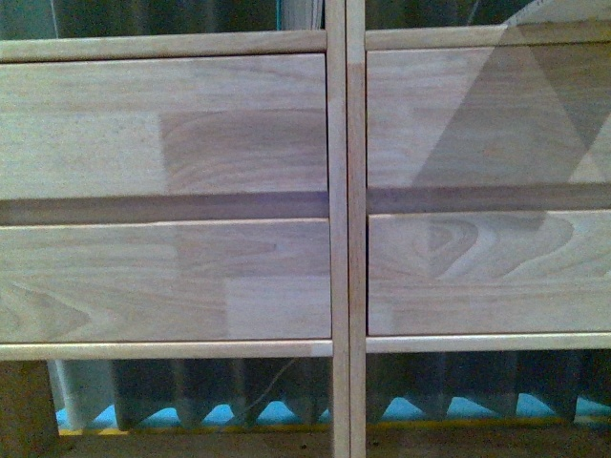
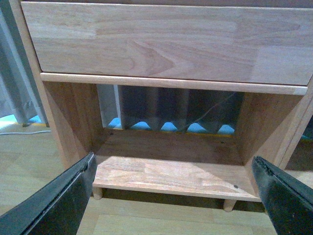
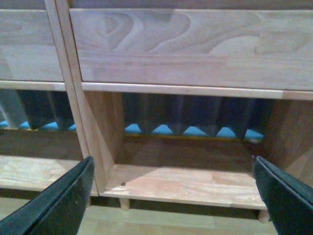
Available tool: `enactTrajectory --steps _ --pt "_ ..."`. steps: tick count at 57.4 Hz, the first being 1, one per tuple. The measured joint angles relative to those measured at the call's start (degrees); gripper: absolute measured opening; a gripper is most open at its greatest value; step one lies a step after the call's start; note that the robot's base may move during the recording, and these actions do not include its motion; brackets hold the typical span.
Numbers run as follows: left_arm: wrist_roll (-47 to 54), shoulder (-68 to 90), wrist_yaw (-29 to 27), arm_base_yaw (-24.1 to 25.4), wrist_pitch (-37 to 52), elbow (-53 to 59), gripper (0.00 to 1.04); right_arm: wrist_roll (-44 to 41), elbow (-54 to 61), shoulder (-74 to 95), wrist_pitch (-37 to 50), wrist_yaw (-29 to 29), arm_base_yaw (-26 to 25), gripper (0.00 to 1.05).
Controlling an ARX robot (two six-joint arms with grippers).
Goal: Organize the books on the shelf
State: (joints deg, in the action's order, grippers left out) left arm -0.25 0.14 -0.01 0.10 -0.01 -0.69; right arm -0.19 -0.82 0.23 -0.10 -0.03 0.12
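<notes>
Shelf [image 1: 346,229] filled every view, and no book showed clearly in any of them. Left gripper [image 2: 172,161] and right gripper [image 3: 172,161] hung spread wide and empty before the shelf's bottom compartments. Likely risk: reaching blind this close, a finger could strike the shelf's lowest board
</notes>
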Motion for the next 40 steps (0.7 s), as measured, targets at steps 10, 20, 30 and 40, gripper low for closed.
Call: enactTrajectory --steps 10,20,30,40 --pt "0.02 0.0 -0.02 0.0 -0.02 0.0 0.97 -0.02 0.0 0.0 0.0 0.0 0.0 0.98" --pt "0.0 0.0 0.0 0.0 -0.02 0.0 0.97 0.0 0.0 0.0 0.0 -0.02 0.0 0.98" --pt "0.02 0.0 0.0 0.0 0.0 0.0 0.97 0.11 0.0 0.0 0.0 0.04 0.0 0.98" --pt "0.02 0.0 0.0 0.0 0.0 0.0 0.97 0.83 -0.04 0.22 -0.11 -1.27 -0.35 0.98"
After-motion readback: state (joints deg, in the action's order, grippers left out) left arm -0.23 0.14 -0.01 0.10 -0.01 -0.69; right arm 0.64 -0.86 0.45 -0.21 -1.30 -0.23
